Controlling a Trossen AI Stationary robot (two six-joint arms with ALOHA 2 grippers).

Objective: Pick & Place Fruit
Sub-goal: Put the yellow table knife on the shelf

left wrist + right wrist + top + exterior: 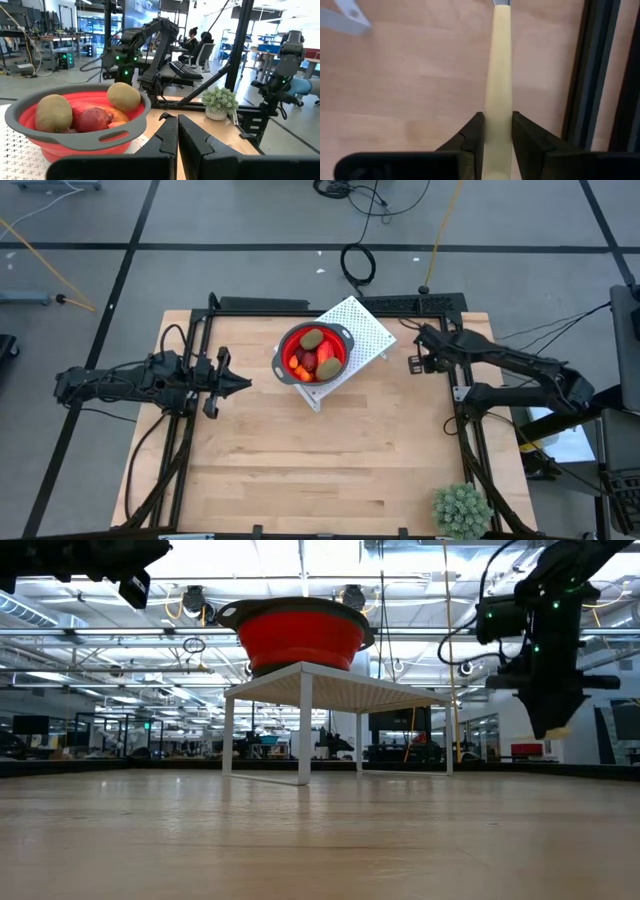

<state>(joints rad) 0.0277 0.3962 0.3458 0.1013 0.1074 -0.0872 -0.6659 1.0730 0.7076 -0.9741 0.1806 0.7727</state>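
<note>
The fruit (pixel 314 356) sits in the red bowl (pixel 290 343) on the white stand (pixel 370 330) near the bench's far edge, apart from the clenched left gripper (pixel 243 384) and the right gripper (pixel 496 131), which clamps a pale handle (pixel 498 75).

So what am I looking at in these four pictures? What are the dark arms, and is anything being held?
It is a robot with two arms at a wooden table. One camera looks straight down, one sits at tabletop height, and one rides on each wrist. On the table, a white stand carries a red bowl holding toy fruit. A spiky green plant stands at one corner. The left gripper is shut on nothing and points towards the bowl. The right gripper, near the table's right edge, is shut on a pale long piece. I cannot tell what that piece is.
</note>
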